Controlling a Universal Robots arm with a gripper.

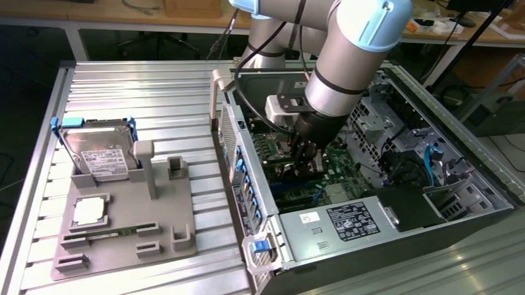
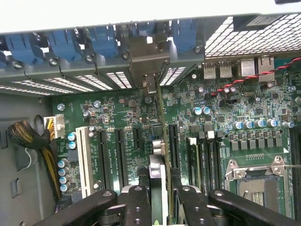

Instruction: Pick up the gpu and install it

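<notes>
gripper (image 2: 159, 188) pinching the gpu (image 2: 159, 141) edge-on, fingers (image 2: 137, 202) on either side. card stands upright over the motherboard (image 2: 225, 117) slots inside the open pc case (image 1: 459, 184), bracket end toward the rear slot covers (image 2: 94, 77).

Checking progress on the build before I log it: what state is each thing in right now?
gpu: held edge-on in the claw, upright over the motherboard slots.
claw: shut on the gpu, down inside the case.
case: side open, lying on the table.
CPU socket: empty, latch frame down.
hard drive: standing in its holder on the tray.
memory stick: standing on its long edge in its tray slot.
</notes>
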